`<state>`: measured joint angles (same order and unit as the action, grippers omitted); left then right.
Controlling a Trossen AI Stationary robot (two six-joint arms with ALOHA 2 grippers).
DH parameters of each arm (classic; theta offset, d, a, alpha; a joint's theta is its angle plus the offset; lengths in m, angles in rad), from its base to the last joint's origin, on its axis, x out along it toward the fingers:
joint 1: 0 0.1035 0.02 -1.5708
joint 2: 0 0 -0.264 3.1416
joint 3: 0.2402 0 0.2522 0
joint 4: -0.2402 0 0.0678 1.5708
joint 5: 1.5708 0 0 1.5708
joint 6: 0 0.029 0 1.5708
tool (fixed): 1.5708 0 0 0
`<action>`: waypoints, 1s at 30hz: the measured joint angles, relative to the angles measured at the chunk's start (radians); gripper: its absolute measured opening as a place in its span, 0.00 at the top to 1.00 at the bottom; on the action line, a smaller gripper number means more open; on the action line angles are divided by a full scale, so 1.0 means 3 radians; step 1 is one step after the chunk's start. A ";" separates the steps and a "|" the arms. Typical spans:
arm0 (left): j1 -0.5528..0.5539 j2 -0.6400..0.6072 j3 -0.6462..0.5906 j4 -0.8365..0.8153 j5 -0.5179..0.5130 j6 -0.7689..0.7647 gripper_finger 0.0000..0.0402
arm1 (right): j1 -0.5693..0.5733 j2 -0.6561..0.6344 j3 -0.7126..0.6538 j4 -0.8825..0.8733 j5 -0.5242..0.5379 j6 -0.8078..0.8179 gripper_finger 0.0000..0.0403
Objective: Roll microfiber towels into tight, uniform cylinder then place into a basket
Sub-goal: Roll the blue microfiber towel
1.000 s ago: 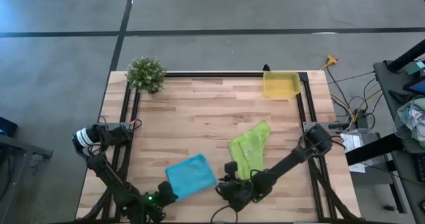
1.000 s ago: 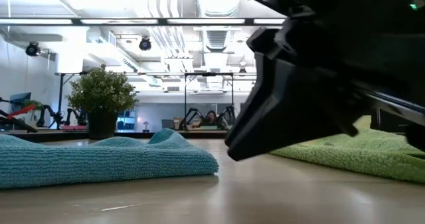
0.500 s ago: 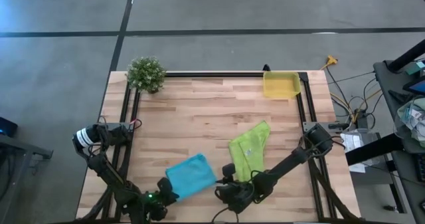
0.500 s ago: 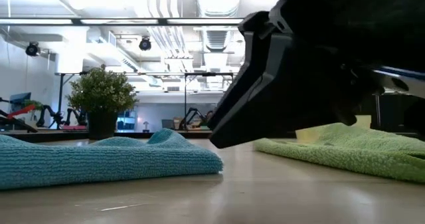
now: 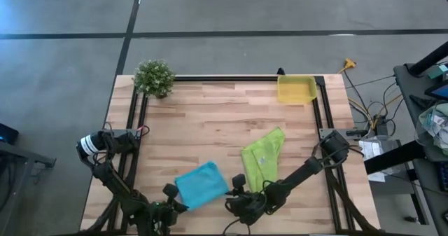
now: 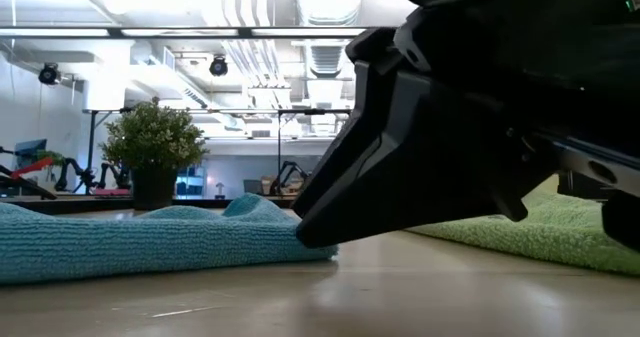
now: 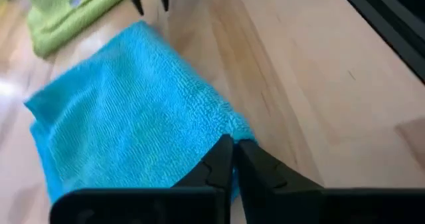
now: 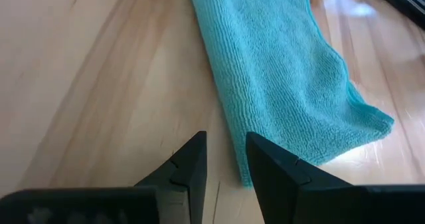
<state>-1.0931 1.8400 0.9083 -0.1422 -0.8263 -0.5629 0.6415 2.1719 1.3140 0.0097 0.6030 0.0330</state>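
Fingers of our left gripper [image 7: 234, 159] are sitting pressed together on the near edge of the turquoise-blue towel [image 7: 126, 117]; we are judging that they are pinching that hem, though the contact itself is partly hidden behind the fingertips. Our right gripper [image 8: 224, 156] is hovering low just beside the opposite edge of the same cloth, its fingers standing a little apart with nothing between them and the hem lying just ahead of them.

We are thinking the step in hand is taking both ends of one edge to begin the roll. To do it well, we are wanting the right fingers to catch only the top layer of the hem, level with the left grip, so the first turn is starting straight and tight rather than skewed.

Beyond the right gripper, the lime-green towel [image 5: 263, 156] is lying folded and close by, near enough to be snagged if that arm is swinging wide. Well past both cloths, at the far side of the table [image 5: 210, 124], the basket [image 5: 295, 89] is waiting, with the potted plant [image 5: 154, 77] off at the other far corner, clear of the route.
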 joint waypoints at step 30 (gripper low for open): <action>-0.0081 -0.0009 -0.1003 0.2078 -0.0144 -0.1472 1.00 | -0.0013 -0.0006 0.0011 0.0108 0.0087 0.0075 0.77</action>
<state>-1.1173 1.8374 0.6073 0.4814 -0.8694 -1.0044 0.6376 2.1700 1.3174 0.0422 0.6292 0.0556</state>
